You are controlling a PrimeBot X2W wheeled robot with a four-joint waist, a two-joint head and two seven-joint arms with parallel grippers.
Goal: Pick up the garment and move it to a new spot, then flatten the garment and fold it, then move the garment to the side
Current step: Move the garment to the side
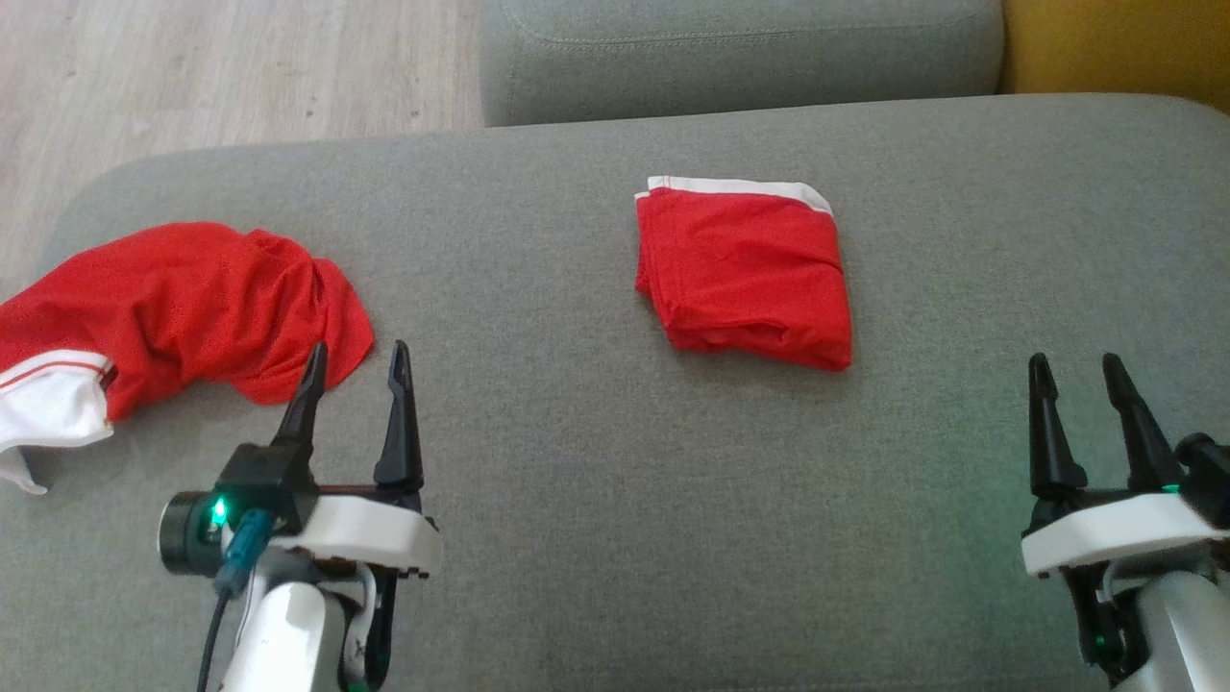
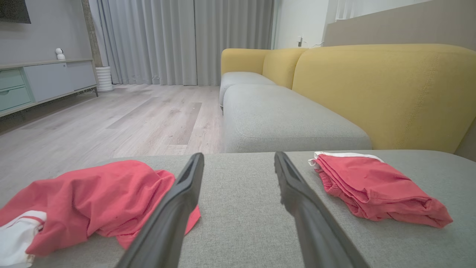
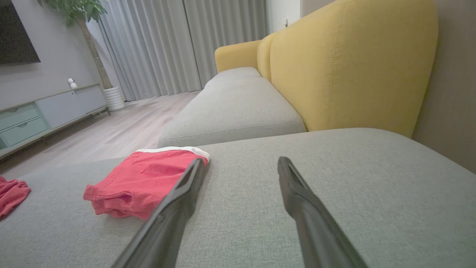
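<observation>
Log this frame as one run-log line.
left gripper: open, empty, by crumpled garment | right gripper: open, empty | folded garment: mid-cushion, untouched

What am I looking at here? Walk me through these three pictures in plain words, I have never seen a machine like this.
This is a wheeled robot with two arms, each ending in a gripper with two long dark fingers. The head view looks down from the robot's head: its left gripper is at the lower left, its right gripper at the lower right. The other two pictures come from cameras on each wrist, looking along that gripper's fingers.

The surface is a grey sofa cushion. On it lie a crumpled red garment with white trim, near the left gripper, and a folded red garment in the middle.

Both grippers are open and hold nothing.
</observation>
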